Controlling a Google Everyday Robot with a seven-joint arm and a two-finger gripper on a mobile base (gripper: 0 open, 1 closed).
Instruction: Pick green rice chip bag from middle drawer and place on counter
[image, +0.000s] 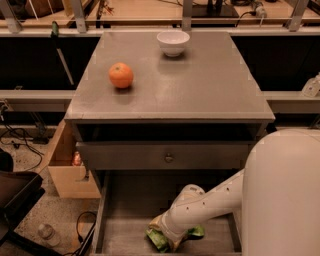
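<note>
The green rice chip bag (158, 239) lies crumpled on the floor of the open middle drawer (122, 232), near its front edge. A second bit of its green foil shows to the right of the arm. My gripper (167, 234) reaches down into the drawer from the right on its white arm and sits right on top of the bag, hiding most of it. The counter (200, 90) is the flat grey cabinet top above.
An orange fruit (121, 75) sits on the counter's left side and a white bowl (173, 42) at its back middle. A shut drawer front with a small knob (169, 158) is above the open drawer. A cardboard box (65, 172), cables and a bottle (47, 233) are on the floor at left.
</note>
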